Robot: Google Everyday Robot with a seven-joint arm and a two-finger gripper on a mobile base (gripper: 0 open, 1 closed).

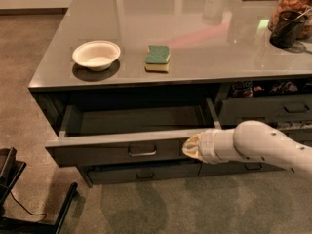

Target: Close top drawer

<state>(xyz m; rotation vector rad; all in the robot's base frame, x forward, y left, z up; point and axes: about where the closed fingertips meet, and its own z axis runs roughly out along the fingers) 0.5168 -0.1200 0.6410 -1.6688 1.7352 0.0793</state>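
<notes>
Grey top drawer open; hand at front's right end, gripper shut.

White arm reaches in from right, near level; pincer at tip, pointing left.

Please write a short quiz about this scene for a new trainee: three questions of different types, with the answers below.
1. True or false: the top drawer is fully shut.
2. What lies on the counter just right of the white bowl? A) a green sponge B) a fork C) a red can
3. Where is the gripper?
Key: 1 false, it stands pulled out. 2 A. 3 At the top drawer's front, right of its handle.
</notes>
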